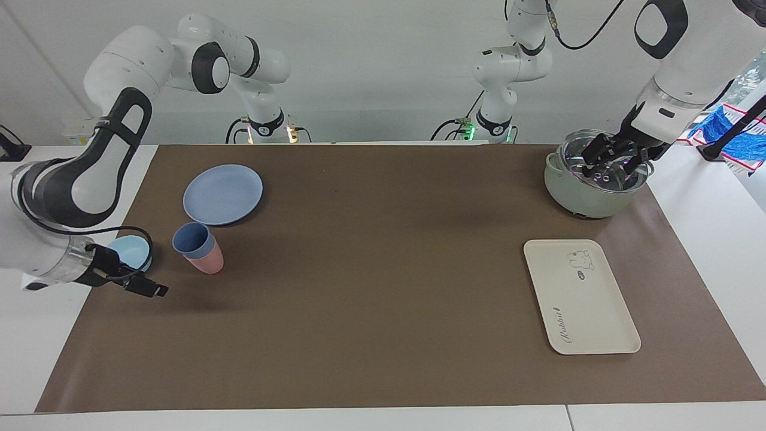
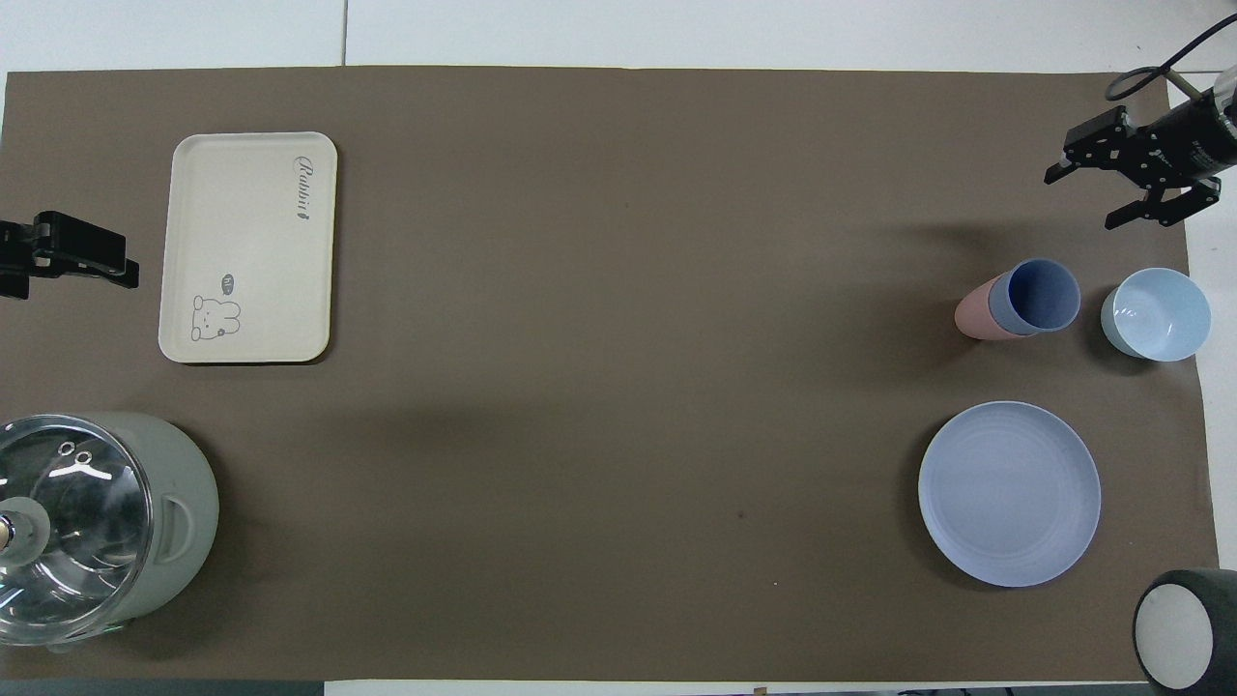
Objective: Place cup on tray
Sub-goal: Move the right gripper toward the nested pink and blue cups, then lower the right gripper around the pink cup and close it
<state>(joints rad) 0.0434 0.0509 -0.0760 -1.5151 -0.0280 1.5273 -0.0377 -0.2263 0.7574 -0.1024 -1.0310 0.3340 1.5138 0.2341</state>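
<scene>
The pot (image 2: 145, 522) with its glass lid (image 2: 58, 527) was cut off by the overhead view's edge. The right gripper (image 1: 134, 281) partly hid the light-blue bowl (image 1: 133, 251) in the facing view. The pink cup (image 1: 208, 261) showed only below the cup (image 1: 191, 238) nested inside it. The tray's (image 1: 589, 311) small lettering was hard to read.

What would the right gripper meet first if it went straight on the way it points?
Probably the bare brown mat: the open right gripper points steeply down at it, its line seemingly missing the blue cup, though depth is unclear.
</scene>
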